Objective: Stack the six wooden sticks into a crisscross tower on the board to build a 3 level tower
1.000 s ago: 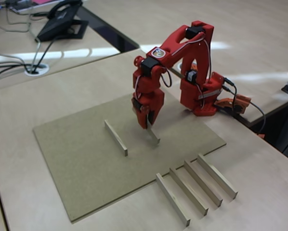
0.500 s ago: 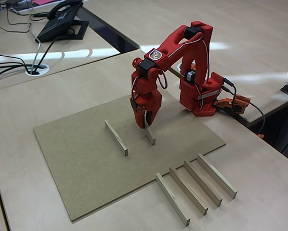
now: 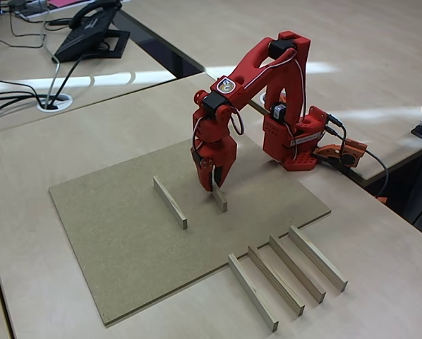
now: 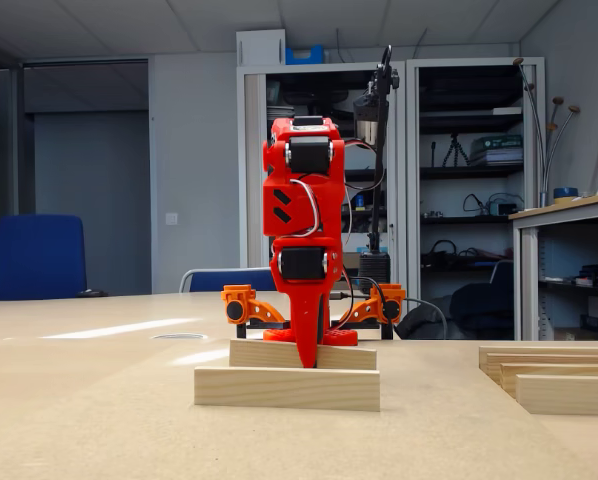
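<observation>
The red gripper (image 3: 215, 185) points straight down, its jaws closed on a stick (image 3: 219, 199) standing on edge mid-board. The arm (image 3: 267, 63) arches forward from its base beyond the board's (image 3: 126, 240) far edge. A second stick (image 3: 170, 202) lies parallel, nearer the left edge. Four more sticks (image 3: 287, 275) sit in a row on the desk (image 3: 380, 268) off the board's right edge.

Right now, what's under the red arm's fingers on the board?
A wooden stick stands on edge on the board between the fingers. The fingers cover its far end. A second stick lies parallel alongside.
</observation>
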{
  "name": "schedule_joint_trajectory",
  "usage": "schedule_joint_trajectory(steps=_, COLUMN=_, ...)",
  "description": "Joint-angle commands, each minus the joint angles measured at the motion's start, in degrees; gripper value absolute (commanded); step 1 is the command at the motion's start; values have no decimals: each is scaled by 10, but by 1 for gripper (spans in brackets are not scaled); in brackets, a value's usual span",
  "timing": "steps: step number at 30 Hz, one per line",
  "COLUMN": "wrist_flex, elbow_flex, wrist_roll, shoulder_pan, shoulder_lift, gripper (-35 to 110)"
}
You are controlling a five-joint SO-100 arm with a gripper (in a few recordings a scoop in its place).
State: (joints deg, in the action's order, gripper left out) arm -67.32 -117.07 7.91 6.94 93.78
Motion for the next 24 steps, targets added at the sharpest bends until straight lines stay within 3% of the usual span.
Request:
schedule_joint_trajectory(steps=1, wrist_flex=0, elbow_flex=-7, wrist_roll=9, shoulder_pan=16, shoulder_lift=6, gripper=0)
schedule_joint_trajectory(steps=15, wrist_flex=7, elbow_flex=-27, wrist_roll=1, shoulder_pan=31, shoulder_lift=6, gripper=0)
schedule_joint_trajectory(steps=24, wrist_flex=4, elbow_flex=-32, wrist_roll=-3, shoulder_pan=32, shoulder_lift=7, gripper=18)
